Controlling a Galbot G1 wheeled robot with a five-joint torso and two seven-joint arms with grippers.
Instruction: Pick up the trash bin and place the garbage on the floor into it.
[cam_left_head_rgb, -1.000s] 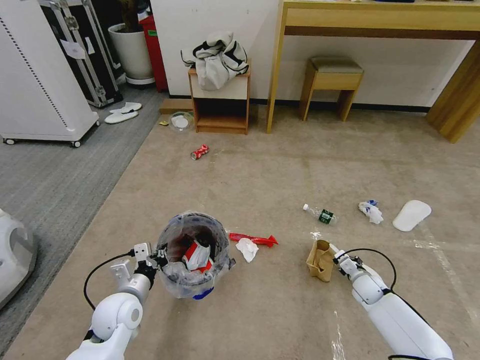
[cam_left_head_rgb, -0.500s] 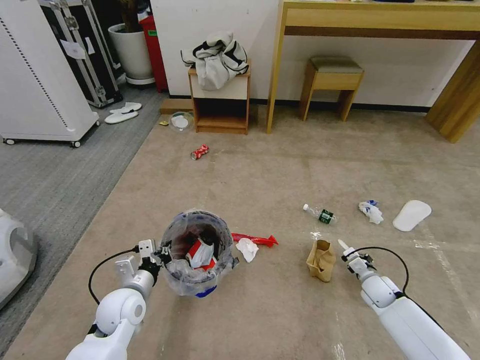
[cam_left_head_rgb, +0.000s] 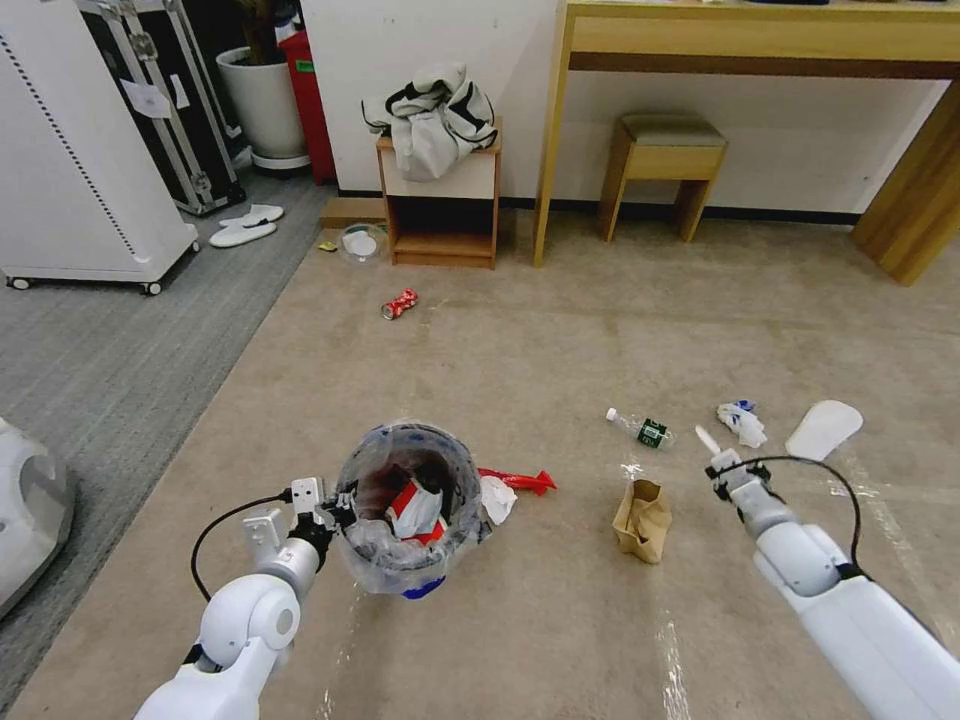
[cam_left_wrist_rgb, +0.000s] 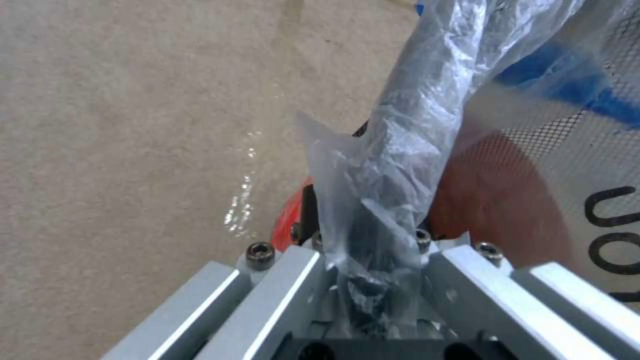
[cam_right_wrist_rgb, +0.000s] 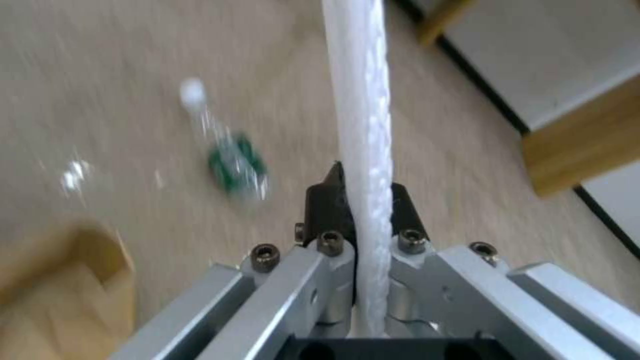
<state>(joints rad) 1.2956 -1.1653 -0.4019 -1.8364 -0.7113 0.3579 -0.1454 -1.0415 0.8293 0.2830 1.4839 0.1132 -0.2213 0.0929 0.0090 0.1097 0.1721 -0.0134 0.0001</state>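
The trash bin (cam_left_head_rgb: 372, 548), blue and red with a crinkled clear bag, hangs just above the beige floor (cam_left_head_rgb: 560, 360) with a red-white wrapper (cam_left_head_rgb: 415, 508) inside. My left gripper (cam_left_head_rgb: 335, 512) is shut on its near-left rim, and the bag-covered rim (cam_left_wrist_rgb: 407, 165) runs between the left gripper's (cam_left_wrist_rgb: 373, 250) jaws. My right gripper (cam_left_head_rgb: 722, 462) is shut on a flat white slipper (cam_left_head_rgb: 707, 440), seen edge-on (cam_right_wrist_rgb: 360, 100), right of the brown carton (cam_left_head_rgb: 642, 518). Garbage on the floor: a bottle (cam_left_head_rgb: 645, 430), tissue (cam_left_head_rgb: 741, 423), another slipper (cam_left_head_rgb: 822, 428), a red wrapper (cam_left_head_rgb: 522, 481) and a crushed can (cam_left_head_rgb: 399, 303).
A white tissue (cam_left_head_rgb: 495, 497) lies against the bin's right side. At the back stand a small cabinet (cam_left_head_rgb: 440, 200) with a jacket on it, a stool (cam_left_head_rgb: 665, 165) and a desk (cam_left_head_rgb: 760, 45). Grey ribbed carpet (cam_left_head_rgb: 110, 350) and a white unit (cam_left_head_rgb: 80, 180) lie left.
My right gripper has swung right and farther away from the brown carton, carrying the white slipper. The left gripper and bin have shifted slightly right.
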